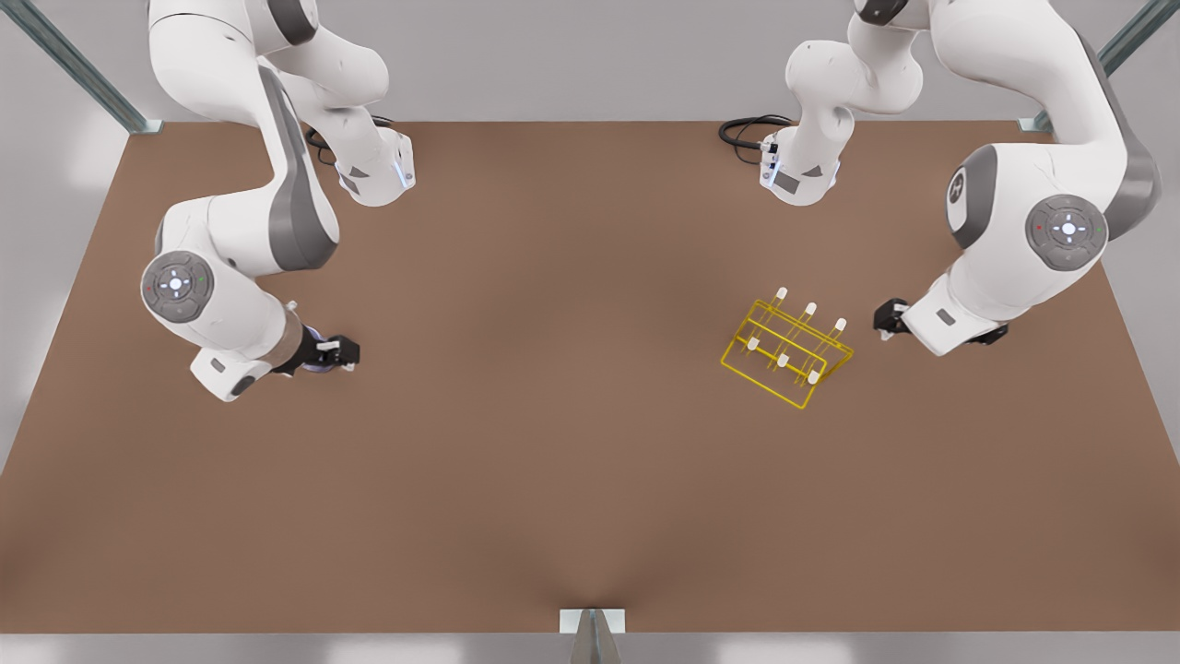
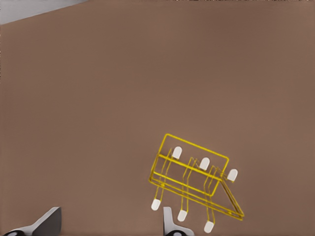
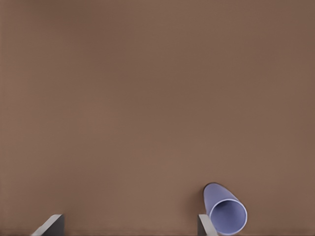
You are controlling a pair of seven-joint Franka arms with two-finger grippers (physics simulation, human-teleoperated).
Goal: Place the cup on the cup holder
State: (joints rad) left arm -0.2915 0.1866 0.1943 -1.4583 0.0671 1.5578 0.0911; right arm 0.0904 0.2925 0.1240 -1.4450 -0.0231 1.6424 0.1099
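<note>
Because the cup and the holder sat far apart, the table point(image 1: 553, 415) was split between the arms, one to each end. The arm on the front view's left hung low over the cup. The arm on the front view's right waited low beside the holder point(image 1: 785, 350), which stood on bare table well toward that side, its white-tipped pegs free and nothing hung on any of them.

The left wrist view looked down on the holder point(image 2: 194, 182), so the left gripper point(image 1: 888, 319) was the one near it, a little apart and not touching. Its fingers point(image 2: 49, 220) stood apart around nothing.

The cup point(image 3: 225, 211) stood upright on the table, mouth toward the right wrist camera. The right gripper point(image 3: 128, 225) hovered there with its fingers spread. The cup stood just outside one finger point(image 3: 204, 223), not between the pair, so nothing was gripped yet. In the front view the right gripper point(image 1: 336, 352) covered most of the cup, and only a lavender trace, probably its wall, showed beneath it.

Judging from this, the grasp was still to come, and the gripper needed to shift sideways to straddle the cup. Nothing lay on the open table between the cup and the holder, though the waiting left arm crowded the holder's far side.
</note>
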